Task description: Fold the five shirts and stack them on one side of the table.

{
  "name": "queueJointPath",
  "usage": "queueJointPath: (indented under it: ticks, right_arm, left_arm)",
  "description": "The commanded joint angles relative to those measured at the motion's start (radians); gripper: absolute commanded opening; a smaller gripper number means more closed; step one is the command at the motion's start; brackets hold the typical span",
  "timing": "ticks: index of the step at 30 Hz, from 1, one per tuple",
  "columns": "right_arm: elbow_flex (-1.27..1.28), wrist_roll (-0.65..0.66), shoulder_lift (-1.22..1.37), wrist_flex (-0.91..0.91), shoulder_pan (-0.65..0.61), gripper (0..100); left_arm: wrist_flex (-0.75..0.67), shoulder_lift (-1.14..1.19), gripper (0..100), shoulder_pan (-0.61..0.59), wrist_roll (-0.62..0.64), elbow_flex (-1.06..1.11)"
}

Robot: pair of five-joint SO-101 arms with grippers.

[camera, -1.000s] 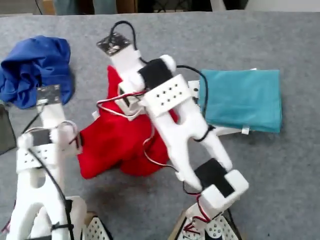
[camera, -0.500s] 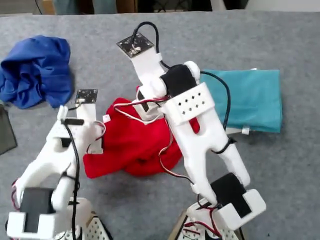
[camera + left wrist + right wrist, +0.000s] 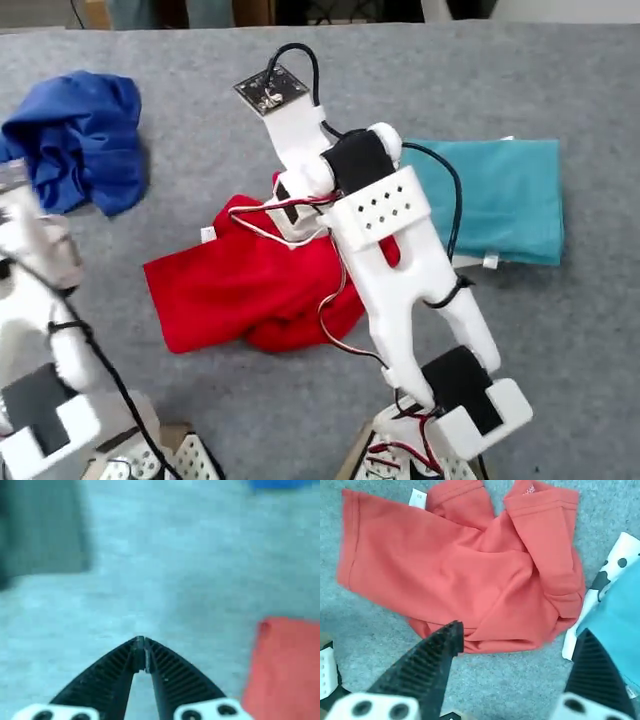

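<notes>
A red shirt (image 3: 230, 290) lies crumpled and partly spread in the middle of the grey table; it also shows as the red shirt (image 3: 470, 580) under my right wrist. My right gripper (image 3: 515, 650) hangs open above its near edge, with nothing between the fingers. The right arm (image 3: 380, 210) crosses over the shirt's far right part. A folded teal shirt (image 3: 490, 200) lies at the right on a white patterned one (image 3: 615, 565). A crumpled blue shirt (image 3: 80, 140) sits far left. My left gripper (image 3: 140, 655) is shut and empty over bare table, left of the red shirt (image 3: 285, 670).
The left arm (image 3: 40, 260) stands at the table's left edge. A dark flat object (image 3: 40, 530) lies on the table beyond the left gripper. Both arm bases sit at the front edge. Bare grey table stretches along the back and at the front right.
The left arm has swung from the red shirt's left edge out to the table's left side. The shirt's left corner now lies spread out farther left. The right arm has stayed put since half a second ago.
</notes>
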Motion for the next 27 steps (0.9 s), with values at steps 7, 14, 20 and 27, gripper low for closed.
queueJointPath:
  ticks: [7,14,20,27]
  right_arm:
    - [-0.018,0.109,0.334,-0.206,-0.282,35.0]
    - [-0.257,0.259,0.704,-0.318,-0.381,35.0]
    - [-0.644,0.264,0.845,-0.071,-0.333,35.0]
    - [-0.835,0.267,0.754,0.014,-0.133,35.0]
  left_arm:
    - [0.015,-0.003,3,-0.277,-0.068,-0.074]
    - [-0.003,-0.002,3,-0.374,-0.11,-0.074]
    - [-0.089,-0.002,3,-0.424,-0.21,-0.027]
    - [-0.064,0.0,3,-0.378,-0.201,-0.015]
